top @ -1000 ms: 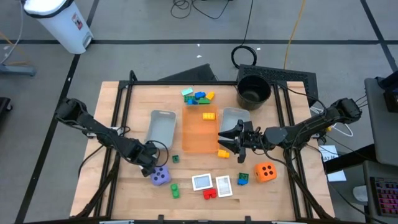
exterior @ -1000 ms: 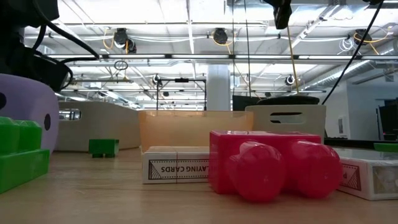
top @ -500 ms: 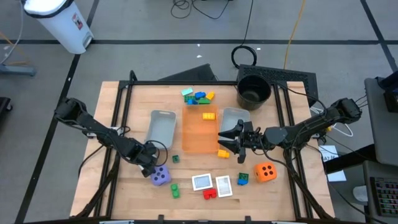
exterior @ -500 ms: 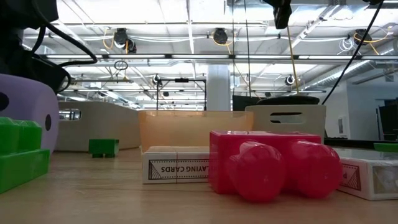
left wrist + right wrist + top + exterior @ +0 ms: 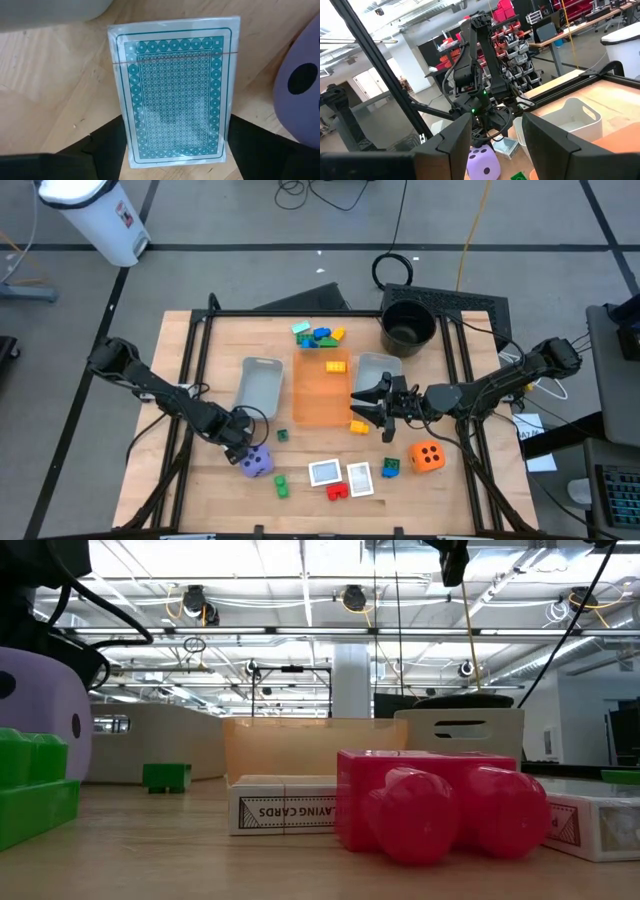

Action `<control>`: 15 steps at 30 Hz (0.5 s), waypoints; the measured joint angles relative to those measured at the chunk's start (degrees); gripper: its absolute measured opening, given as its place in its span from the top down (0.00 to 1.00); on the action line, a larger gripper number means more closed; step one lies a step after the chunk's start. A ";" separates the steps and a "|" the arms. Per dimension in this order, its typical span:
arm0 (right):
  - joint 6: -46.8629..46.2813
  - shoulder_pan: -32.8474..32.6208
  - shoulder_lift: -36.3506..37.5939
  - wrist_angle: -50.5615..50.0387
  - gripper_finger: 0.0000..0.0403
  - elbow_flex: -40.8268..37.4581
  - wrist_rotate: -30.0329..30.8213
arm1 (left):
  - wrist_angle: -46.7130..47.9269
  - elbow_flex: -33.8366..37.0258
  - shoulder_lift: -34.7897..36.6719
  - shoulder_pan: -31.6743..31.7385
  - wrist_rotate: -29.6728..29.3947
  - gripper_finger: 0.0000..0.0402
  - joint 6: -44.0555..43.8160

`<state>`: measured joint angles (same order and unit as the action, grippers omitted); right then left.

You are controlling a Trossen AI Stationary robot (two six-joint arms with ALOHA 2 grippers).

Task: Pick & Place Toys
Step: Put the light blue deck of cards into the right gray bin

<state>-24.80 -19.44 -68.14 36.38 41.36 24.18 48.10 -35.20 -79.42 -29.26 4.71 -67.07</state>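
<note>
A teal-backed card pack (image 5: 175, 90) is bracketed by the left gripper (image 5: 175, 145), beside the purple die (image 5: 258, 463); actual grip cannot be told.

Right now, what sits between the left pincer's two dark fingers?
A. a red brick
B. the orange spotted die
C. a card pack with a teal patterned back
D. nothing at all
C: in the left wrist view a teal-backed card pack lies between the left pincer fingers, with the purple die beside it.

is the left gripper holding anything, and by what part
The left gripper brackets a flat-lying teal-backed card pack by the side edges of one end, beside the purple die; actual grip cannot be told.
</note>
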 joint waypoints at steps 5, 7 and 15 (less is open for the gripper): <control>0.00 0.00 0.00 0.00 0.58 0.00 0.00 | 0.03 0.02 -0.03 0.04 0.80 0.21 0.60; 0.01 0.00 0.00 0.00 0.58 0.00 0.00 | 0.35 0.16 0.58 0.05 1.23 0.20 0.73; 0.18 0.94 -0.02 0.00 0.58 0.00 -0.06 | 8.60 0.55 6.62 0.00 2.28 0.27 -0.52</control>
<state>-24.62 -18.51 -68.16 36.38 41.36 24.12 56.69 -34.65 -72.80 -29.26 6.98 -67.59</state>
